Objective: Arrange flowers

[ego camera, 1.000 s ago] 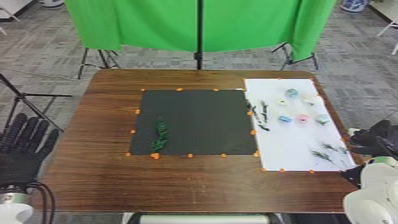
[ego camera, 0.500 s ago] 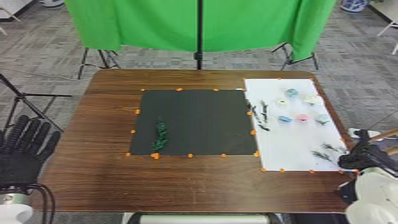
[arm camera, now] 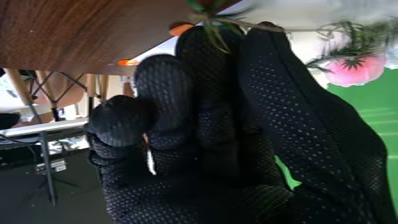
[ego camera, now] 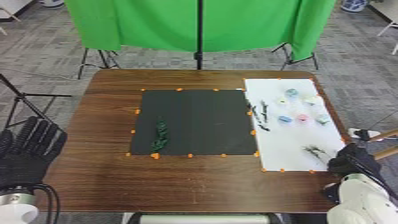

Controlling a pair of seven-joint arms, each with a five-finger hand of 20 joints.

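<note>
Sprig pickup, R hand (ego camera: 351,160) at white sheet (ego camera: 277,147).
You've a sprig (ego camera: 314,150) by the stem, thumb to fingers, at the sheet's near R corner; L hand (ego camera: 22,167) open at bench (ego camera: 204,185) side. Next, prob. lift w/o snagging, lay it near leafy stem (ego camera: 161,136) on black mat (ego camera: 209,120).

Pink flower (ego camera: 302,118), pale-blue flower (ego camera: 284,119), green sprig (ego camera: 161,136), white sheet (ego camera: 278,150), black mat (ego camera: 200,120), brown wood-grained table (ego camera: 178,185).

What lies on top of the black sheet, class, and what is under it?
A green sprig lies on the black sheet, toward its left side; orange bits dot the edges. The table is beneath; anything between is hidden.
</note>
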